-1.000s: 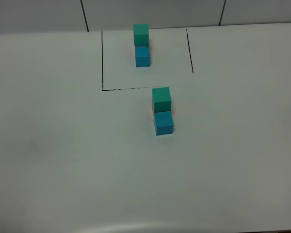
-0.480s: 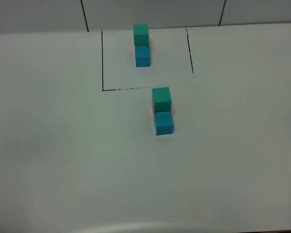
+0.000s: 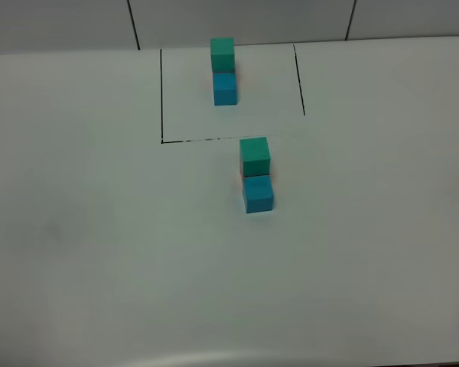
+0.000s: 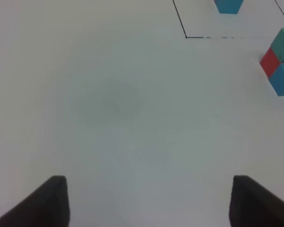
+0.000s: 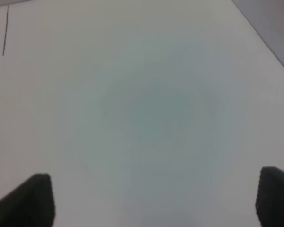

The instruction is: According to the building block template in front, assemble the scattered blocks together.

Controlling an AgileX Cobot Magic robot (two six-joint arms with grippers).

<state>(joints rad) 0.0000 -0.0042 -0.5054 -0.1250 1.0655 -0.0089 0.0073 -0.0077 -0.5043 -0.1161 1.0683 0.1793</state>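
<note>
The building block template point(image 3: 223, 73) stands at the back inside thin black drawn lines: a teal-green cube joined to a blue one. Just in front of the lines, the scattered blocks sit joined: teal-green cube point(image 3: 254, 157), blue cube point(image 3: 258, 194), and a red cube point(image 4: 270, 62) showing at their side in the left wrist view. Neither arm appears in the high view. My left gripper point(image 4: 146, 201) is open over bare table, well away from the blocks. My right gripper point(image 5: 156, 198) is open over bare table too, with nothing between its fingers.
The white table point(image 3: 99, 229) spreads wide on all sides of the blocks. Its back edge point(image 3: 61, 52) meets a grey panelled wall. The drawn black border point(image 3: 162, 92) is open along part of its front side.
</note>
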